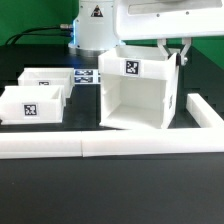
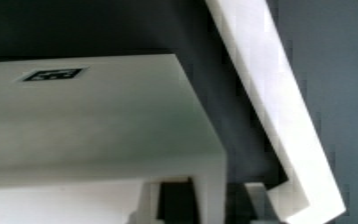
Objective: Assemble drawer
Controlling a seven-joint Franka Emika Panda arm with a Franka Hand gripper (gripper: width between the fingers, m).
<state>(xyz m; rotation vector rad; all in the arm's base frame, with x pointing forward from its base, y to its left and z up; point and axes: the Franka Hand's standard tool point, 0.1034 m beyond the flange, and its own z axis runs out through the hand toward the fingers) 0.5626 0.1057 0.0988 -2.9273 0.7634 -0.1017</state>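
Note:
The white housing (image 1: 135, 95) stands upright in the middle of the table, its open side toward the exterior view's front and a tag on its upper part. Two small white trays (image 1: 48, 77) (image 1: 30, 103) lie on the exterior view's left, apart from it. My gripper (image 1: 175, 58) comes down from above onto the top edge of the housing's wall on the exterior view's right. In the wrist view the two dark fingers (image 2: 176, 200) stand close together, with a white edge between them, so my gripper (image 2: 217, 195) is shut on that wall. A tagged white housing face (image 2: 87, 110) fills that view.
The long low white border wall (image 1: 100, 147) runs along the front and turns back on the exterior view's right (image 1: 205, 115), close to the housing. The marker board (image 1: 88, 77) lies behind the trays. The robot base (image 1: 95, 25) and a cable are at the back.

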